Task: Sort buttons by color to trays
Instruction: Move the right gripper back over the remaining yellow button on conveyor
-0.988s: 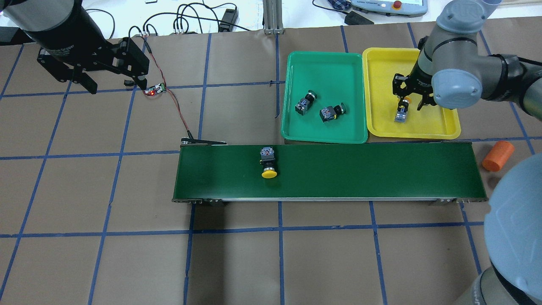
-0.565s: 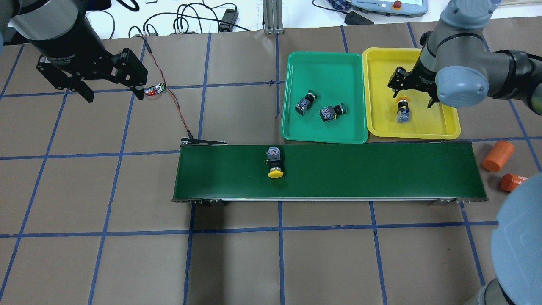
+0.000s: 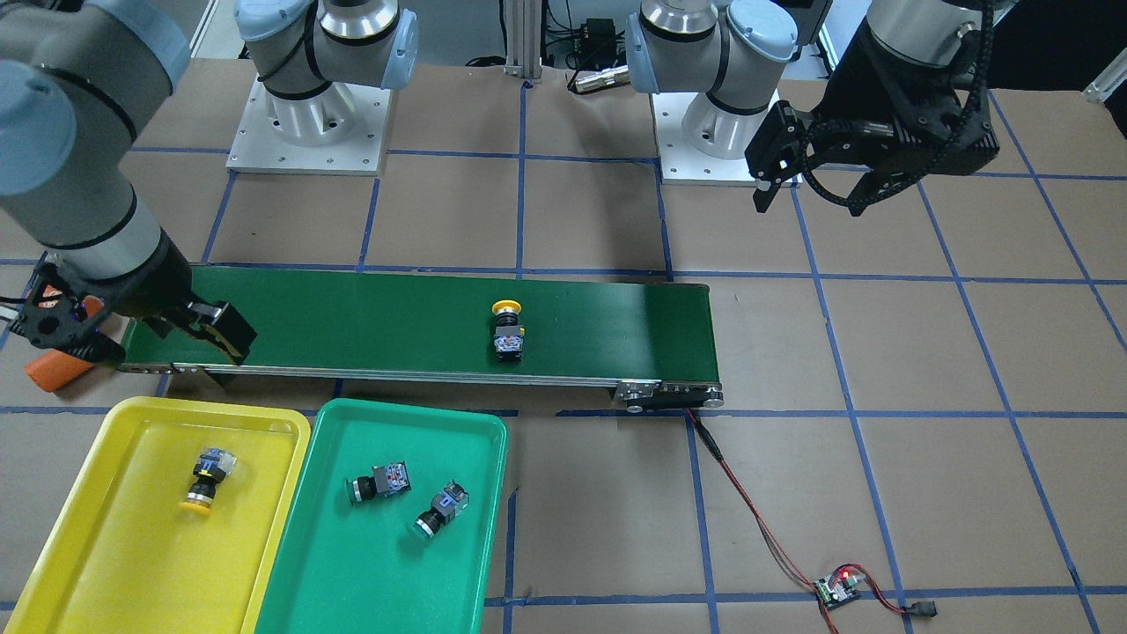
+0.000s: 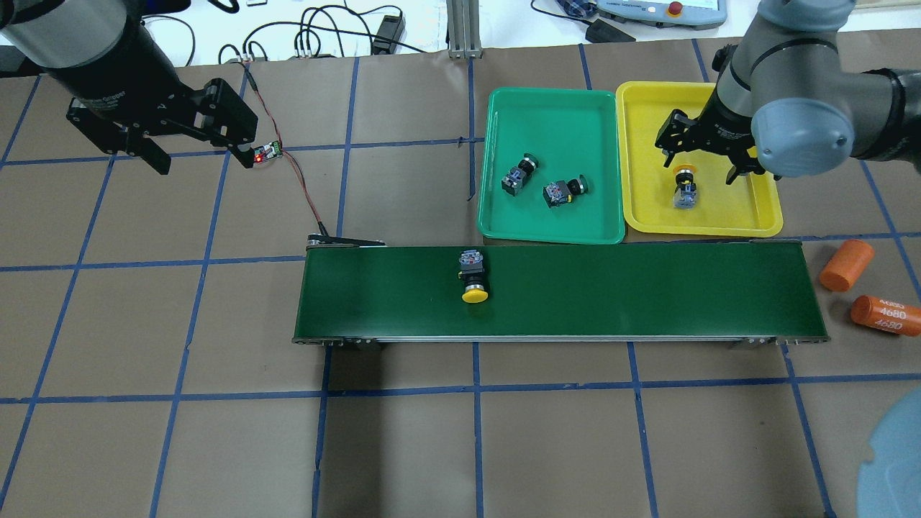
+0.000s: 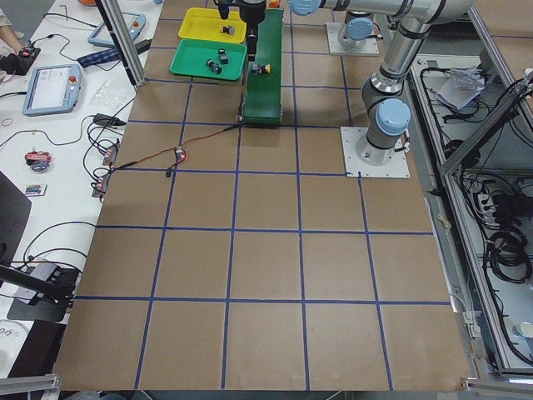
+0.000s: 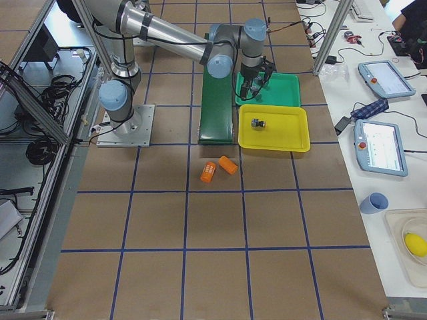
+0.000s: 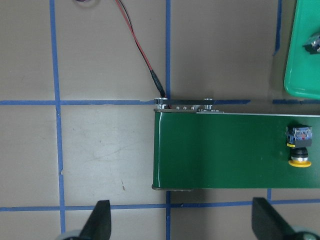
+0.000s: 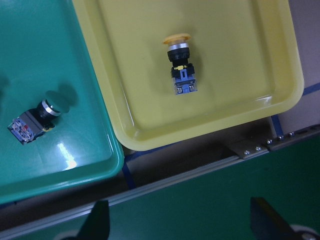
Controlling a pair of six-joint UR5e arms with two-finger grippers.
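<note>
One yellow-capped button [image 4: 473, 277] lies on the conveyor belt, also in the left wrist view [image 7: 299, 147]. A second yellow-capped button [image 4: 684, 188] lies on its side in the yellow tray [image 4: 719, 216], with my right gripper [image 4: 699, 160] hovering open above it and holding nothing. The right wrist view shows that button [image 8: 182, 71] apart from the fingers. Two green-capped buttons [image 4: 519, 175] [image 4: 563, 191] rest in the green tray [image 4: 554, 115]. My left gripper [image 4: 198, 155] hangs open and empty over the table at far left.
The dark-green conveyor belt [image 4: 647, 288] runs in front of both trays. Two orange cylinders [image 4: 846, 265] [image 4: 885, 314] lie off its right end. A small circuit board [image 4: 265, 151] with a red light and its cable sit beside my left gripper.
My right gripper let go of the yellow button in the yellow tray, opened and rose. The button on the belt travelled to the right. The left gripper shifted slightly.
</note>
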